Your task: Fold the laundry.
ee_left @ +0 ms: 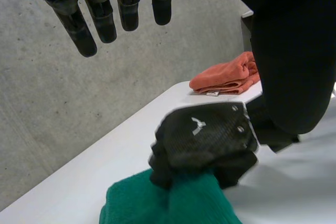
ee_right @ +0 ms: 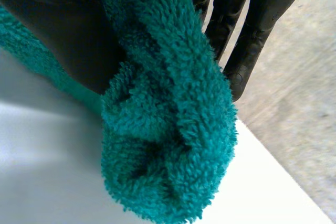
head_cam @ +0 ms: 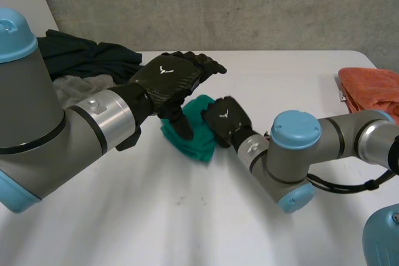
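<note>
Pinches green towel [head_cam: 190,135] at its right edge with right hand [head_cam: 225,119], cloth bunched between thumb and fingers, centre frame on white table [head_cam: 280,79]. Hovers left hand [head_cam: 168,79] just upper left of it, fingers straight, holding nothing; thumb possibly touching cloth. Nearer the free left edge.

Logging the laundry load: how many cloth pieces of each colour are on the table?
green towel: 1
orange towel: 1
dark garment: 1
light grey cloth: 1
Total: 4
</note>
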Robot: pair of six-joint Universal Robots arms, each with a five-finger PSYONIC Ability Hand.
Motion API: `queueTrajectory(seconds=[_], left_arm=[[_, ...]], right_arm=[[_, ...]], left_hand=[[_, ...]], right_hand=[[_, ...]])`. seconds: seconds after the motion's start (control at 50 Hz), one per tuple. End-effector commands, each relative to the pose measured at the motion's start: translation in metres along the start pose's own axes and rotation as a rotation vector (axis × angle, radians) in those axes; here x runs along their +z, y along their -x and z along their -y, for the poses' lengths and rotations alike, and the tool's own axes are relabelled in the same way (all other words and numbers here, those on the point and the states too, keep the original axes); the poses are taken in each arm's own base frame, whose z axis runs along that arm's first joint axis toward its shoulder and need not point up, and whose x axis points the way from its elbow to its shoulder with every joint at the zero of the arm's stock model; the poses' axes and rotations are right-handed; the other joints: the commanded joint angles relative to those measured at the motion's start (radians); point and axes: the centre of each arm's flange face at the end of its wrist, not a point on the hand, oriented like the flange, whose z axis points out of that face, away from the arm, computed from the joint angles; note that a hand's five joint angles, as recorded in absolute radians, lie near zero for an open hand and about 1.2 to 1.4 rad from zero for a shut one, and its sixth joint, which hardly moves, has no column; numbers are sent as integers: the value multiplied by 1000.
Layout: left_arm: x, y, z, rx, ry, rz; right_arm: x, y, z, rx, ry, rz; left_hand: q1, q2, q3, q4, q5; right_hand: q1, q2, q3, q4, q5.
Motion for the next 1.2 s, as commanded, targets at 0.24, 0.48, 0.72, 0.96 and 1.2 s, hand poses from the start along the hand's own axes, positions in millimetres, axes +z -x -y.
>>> queueTrajectory(seconds=[0.24, 0.48, 0.72, 0.96, 1.2], left_arm=[[-9, 12, 17, -6, -51, 42], [-10, 12, 15, -19, -47, 43], [-8, 11, 13, -13, -60, 42], [-6, 11, 10, -14, -58, 46], [-6, 8, 11, -12, -60, 37]], right_arm=[[27, -217, 69, -169, -298, -472], [-10, -355, 18, -306, -290, -646], [-59, -389, -146, -235, -64, -606], [-114, -365, -210, -130, 83, -544], [-145, -385, -127, -107, 135, -651]], left_hand=[[33, 23, 16, 25, 5], [33, 23, 16, 25, 5], [33, 23, 16, 25, 5], [36, 26, 19, 28, 8], [33, 23, 16, 25, 5]], right_hand=[[484, 226, 246, 209, 286], [484, 226, 246, 209, 286], [484, 226, 246, 209, 286], [484, 226, 246, 209, 286], [-738, -996, -976, -1013, -936]])
